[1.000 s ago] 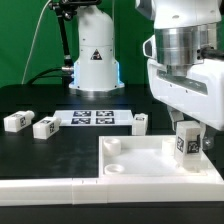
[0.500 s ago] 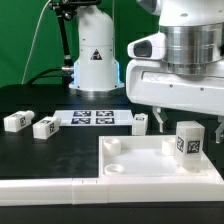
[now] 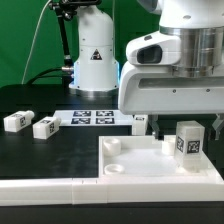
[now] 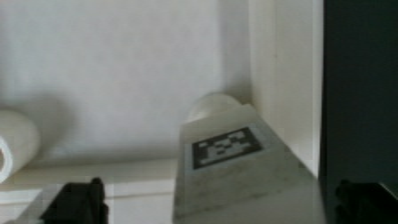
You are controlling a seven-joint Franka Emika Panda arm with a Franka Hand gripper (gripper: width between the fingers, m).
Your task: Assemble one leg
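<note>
One leg [image 3: 187, 140], a small white block with a marker tag, stands upright in the near-right corner of the large white panel [image 3: 140, 163] on the exterior view's right. It also shows in the wrist view [image 4: 228, 155], tag facing the camera. My gripper [image 3: 186, 122] hangs just above it and is open. The dark fingertips [image 4: 80, 203] stand on either side of the leg and do not touch it; the gripper's middle in the wrist view [image 4: 222, 205] lies over the leg. Three more legs lie on the black table: two on the left [image 3: 15, 121], [image 3: 45, 127] and one behind the panel [image 3: 140, 122].
The marker board [image 3: 95, 117] lies flat behind the panel. The arm's white base [image 3: 95, 60] stands at the back. A round socket [image 3: 111, 146] shows in the panel's near-left corner, and another [image 4: 9, 140] in the wrist view.
My gripper was just above the leg; it has opened, shifting a little toward the exterior view's left. The leg stays standing on the panel.
</note>
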